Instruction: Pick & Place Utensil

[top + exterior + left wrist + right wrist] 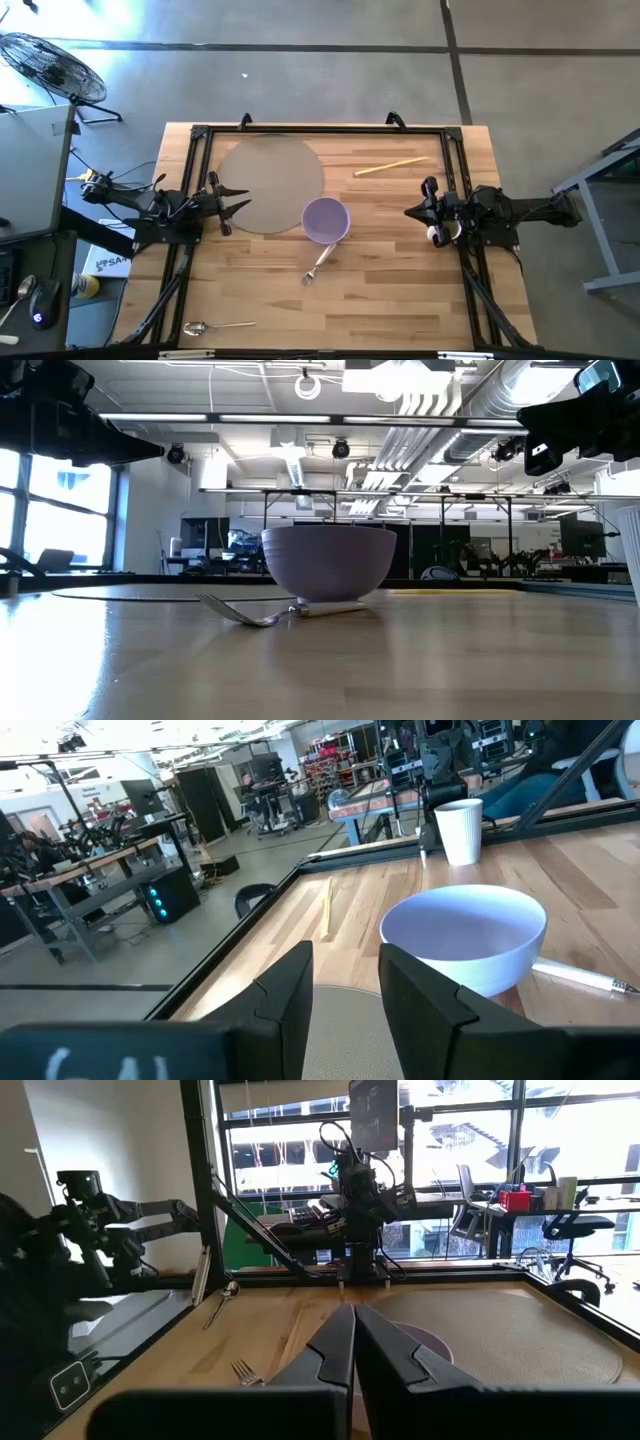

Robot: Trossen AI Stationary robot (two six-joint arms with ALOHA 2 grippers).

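Evidently nothing is picked yet: the fork [318, 265] lies by the bowl [326, 220], left gripper [240, 199] jaws spread, right gripper [411, 212] jaws pressed together.

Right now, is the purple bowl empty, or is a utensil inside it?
Empty. The left wrist view shows the purple bowl with a bare inside; the fork lies on the table beside it.

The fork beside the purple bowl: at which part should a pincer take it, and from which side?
Grip the fork at mid-handle, coming straight down from above. It lies flat on the table, and its upper handle end sits close against the bowl, so the middle is the freest part. Close the fingers across the thin handle.
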